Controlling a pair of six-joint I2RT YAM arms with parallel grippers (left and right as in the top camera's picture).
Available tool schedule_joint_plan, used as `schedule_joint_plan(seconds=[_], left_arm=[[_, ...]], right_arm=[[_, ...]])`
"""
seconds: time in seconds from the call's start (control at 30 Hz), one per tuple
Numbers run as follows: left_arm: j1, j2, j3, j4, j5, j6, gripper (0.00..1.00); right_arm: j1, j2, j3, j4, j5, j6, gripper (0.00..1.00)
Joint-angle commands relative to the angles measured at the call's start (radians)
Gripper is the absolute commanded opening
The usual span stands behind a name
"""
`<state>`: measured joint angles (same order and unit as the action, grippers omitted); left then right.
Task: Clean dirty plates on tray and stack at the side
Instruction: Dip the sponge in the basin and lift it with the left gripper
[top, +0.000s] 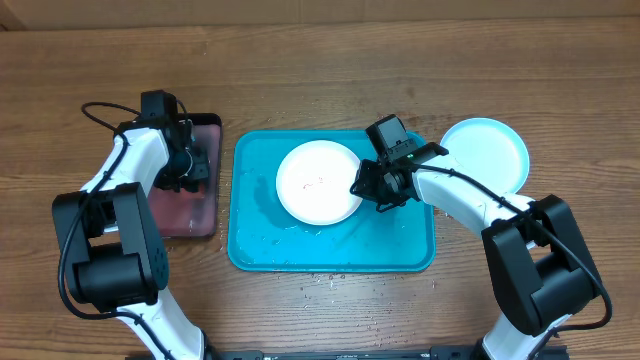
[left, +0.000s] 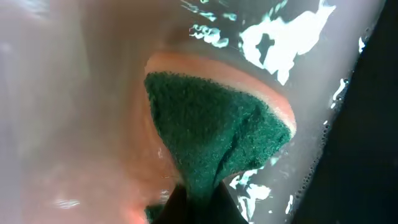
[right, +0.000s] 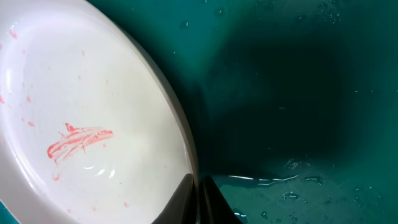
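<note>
While right gripper (top: 366, 188) pinches rim of white plate (top: 318, 182), plate body and red smear (right: 79, 140) lie left of its fingers, inside tray (top: 400, 252). Left gripper (top: 188, 170) clamps sponge (left: 211, 130) in small dark tray (top: 200, 215); plate sits to its right, across two raised rims. Bare wet tray floor right of right fingers; light blue plate (top: 490, 150) beyond rim.

The tray (top: 250, 250) lies mid-frame on the desk (top: 320, 40), the first plate (top: 318, 182) in its upper half. The second plate (top: 490, 150) sits on the desk by the tray's upper right corner. Left of the tray lies a smaller tray (top: 185, 215) holding a sponge (left: 211, 137).
</note>
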<state>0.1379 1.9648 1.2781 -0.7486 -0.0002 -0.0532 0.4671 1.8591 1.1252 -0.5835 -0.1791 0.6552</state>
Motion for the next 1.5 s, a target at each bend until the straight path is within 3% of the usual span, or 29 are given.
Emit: schedule_joint_plan(seconds=[0.0,0.2,0.37,0.77,0.93,1.03,1.47], left_arm=[[0.005,-0.018,0.000,-0.009,0.071,-0.021,0.04],[0.067,-0.140,0.000,0.000,0.249,0.050,0.05],[0.109,-0.246,-0.026,0.007,0.270,0.097,0.05],[0.158,-0.504,-0.380,0.314,0.293,0.006,0.04],[0.211,-0.513,-0.466,0.458,0.367,-0.116,0.04],[0.242,-0.513,-0.479,0.500,0.470,-0.112,0.04],[0.288,-0.513,-0.479,0.499,0.563,-0.104,0.04]], right_arm=[[0.004,0.005,-0.004,0.006,-0.002,0.008,0.06],[0.004,0.005,-0.004,0.005,-0.002,0.008,0.06],[0.004,0.005,-0.004,0.005,-0.002,0.008,0.05],[0.004,0.005,-0.004,0.006,-0.002,0.008,0.04],[0.004,0.005,-0.004,0.006,-0.002,0.008,0.04],[0.004,0.005,-0.004,0.006,-0.002,0.008,0.04],[0.004,0.005,-0.004,0.006,-0.002,0.008,0.04]])
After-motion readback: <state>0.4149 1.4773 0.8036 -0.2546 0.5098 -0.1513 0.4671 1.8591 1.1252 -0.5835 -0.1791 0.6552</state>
